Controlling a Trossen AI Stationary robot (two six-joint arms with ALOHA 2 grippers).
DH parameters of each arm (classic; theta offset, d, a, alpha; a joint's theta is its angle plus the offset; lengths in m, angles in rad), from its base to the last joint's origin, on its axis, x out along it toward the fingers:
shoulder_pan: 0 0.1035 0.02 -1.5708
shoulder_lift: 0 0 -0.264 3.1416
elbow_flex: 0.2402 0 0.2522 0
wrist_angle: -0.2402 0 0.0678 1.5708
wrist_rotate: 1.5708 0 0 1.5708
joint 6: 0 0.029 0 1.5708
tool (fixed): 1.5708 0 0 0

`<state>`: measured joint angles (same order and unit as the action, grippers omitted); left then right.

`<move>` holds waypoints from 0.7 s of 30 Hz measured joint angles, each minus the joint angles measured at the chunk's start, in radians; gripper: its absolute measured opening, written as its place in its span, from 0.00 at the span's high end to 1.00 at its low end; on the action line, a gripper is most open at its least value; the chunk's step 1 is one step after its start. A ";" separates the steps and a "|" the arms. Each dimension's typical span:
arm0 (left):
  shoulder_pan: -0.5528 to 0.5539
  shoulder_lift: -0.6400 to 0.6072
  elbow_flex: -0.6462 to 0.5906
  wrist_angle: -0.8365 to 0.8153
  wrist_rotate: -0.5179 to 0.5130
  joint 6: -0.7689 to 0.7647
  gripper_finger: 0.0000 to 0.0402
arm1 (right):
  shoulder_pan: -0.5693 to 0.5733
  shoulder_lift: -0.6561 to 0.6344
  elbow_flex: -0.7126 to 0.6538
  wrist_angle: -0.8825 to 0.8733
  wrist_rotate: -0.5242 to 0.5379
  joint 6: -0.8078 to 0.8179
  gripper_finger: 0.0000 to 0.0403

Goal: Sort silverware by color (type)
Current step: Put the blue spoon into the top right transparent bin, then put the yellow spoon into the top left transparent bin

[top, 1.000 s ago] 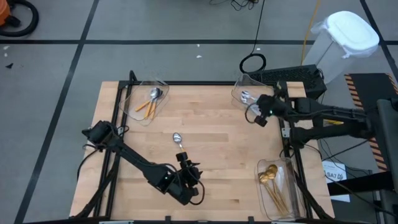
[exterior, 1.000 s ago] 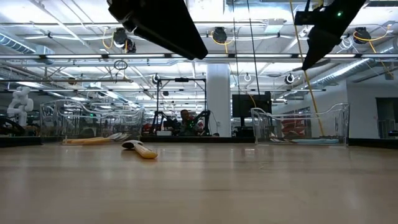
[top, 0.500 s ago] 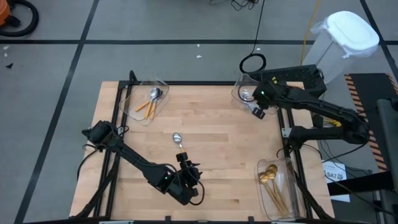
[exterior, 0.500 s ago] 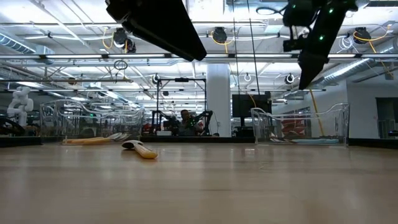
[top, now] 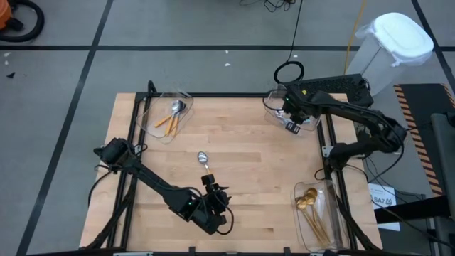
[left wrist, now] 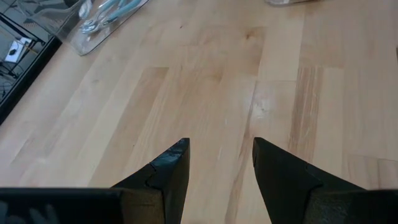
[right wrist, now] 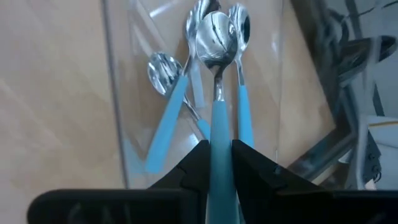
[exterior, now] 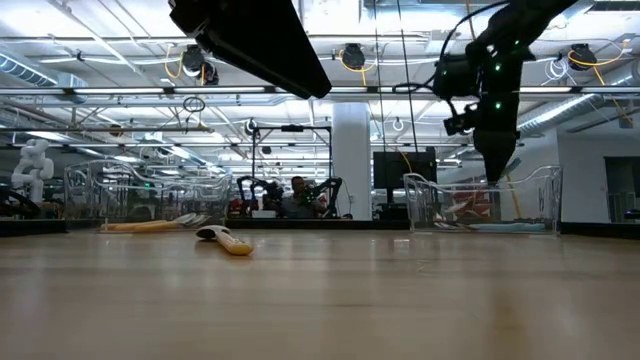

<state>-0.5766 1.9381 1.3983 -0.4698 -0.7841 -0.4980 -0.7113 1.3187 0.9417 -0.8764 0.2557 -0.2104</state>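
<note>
Your right gripper [top: 289, 118] is hanging over the clear bin [top: 274, 112] at the table's one o'clock corner, its fingers [right wrist: 194, 163] pinching a blue-handled spoon [right wrist: 217, 106] above the other blue spoons [right wrist: 172, 99] lying inside. Your left gripper [left wrist: 219, 163] is waiting near six o'clock, jaws parted and holding nothing. One loose spoon [top: 203, 160] is lying at the table's centre.

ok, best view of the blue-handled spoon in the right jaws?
Right wrist view: light-blue-handled silver spoon sits between the right gripper jaws, above the clear plastic bin. The high and low views hide it; the left wrist view misses it.
</note>
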 joint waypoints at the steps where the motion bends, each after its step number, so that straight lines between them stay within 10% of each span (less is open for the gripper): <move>1: 0.000 0.000 0.000 0.000 0.000 0.000 0.57 | -0.008 0.016 0.000 0.003 0.000 -0.008 0.86; 21: -0.003 0.000 0.000 -0.006 0.001 0.000 0.57 | 0.004 0.021 0.000 0.080 -0.051 0.122 0.56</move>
<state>-0.5793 1.9383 1.3983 -0.4753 -0.7834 -0.4976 -0.7072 1.3400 0.9417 -0.7960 0.2045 -0.0888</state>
